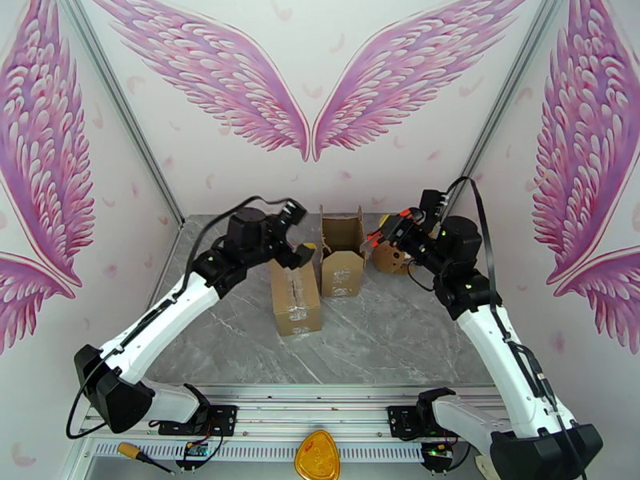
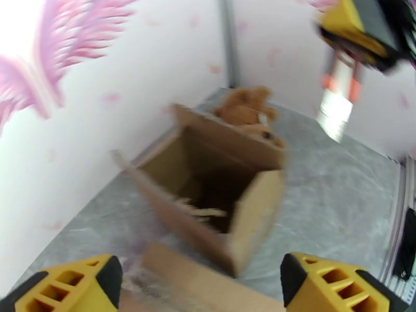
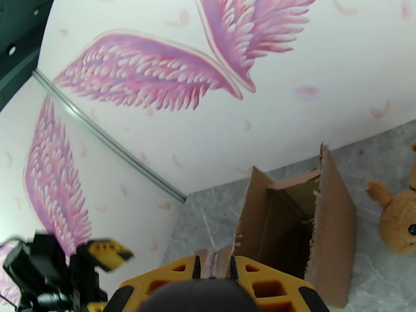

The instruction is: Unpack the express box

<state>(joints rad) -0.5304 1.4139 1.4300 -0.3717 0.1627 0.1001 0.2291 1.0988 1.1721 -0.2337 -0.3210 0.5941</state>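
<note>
An open cardboard express box stands upright mid-table with its flaps raised; inside it looks dark, with torn paper showing. A brown teddy bear lies on the table just right of the box, and the bear is outside it. My left gripper hovers over a second, taped box, its yellow fingers spread wide with nothing between them. My right gripper is at the open box's right flap, pinched on a red-orange cutter.
The taped box lies lengthwise left of the open one, its top right under my left fingers. Walls with pink wings close in the grey marble table at back and sides. A screwdriver and a yellow disc lie by the front rail.
</note>
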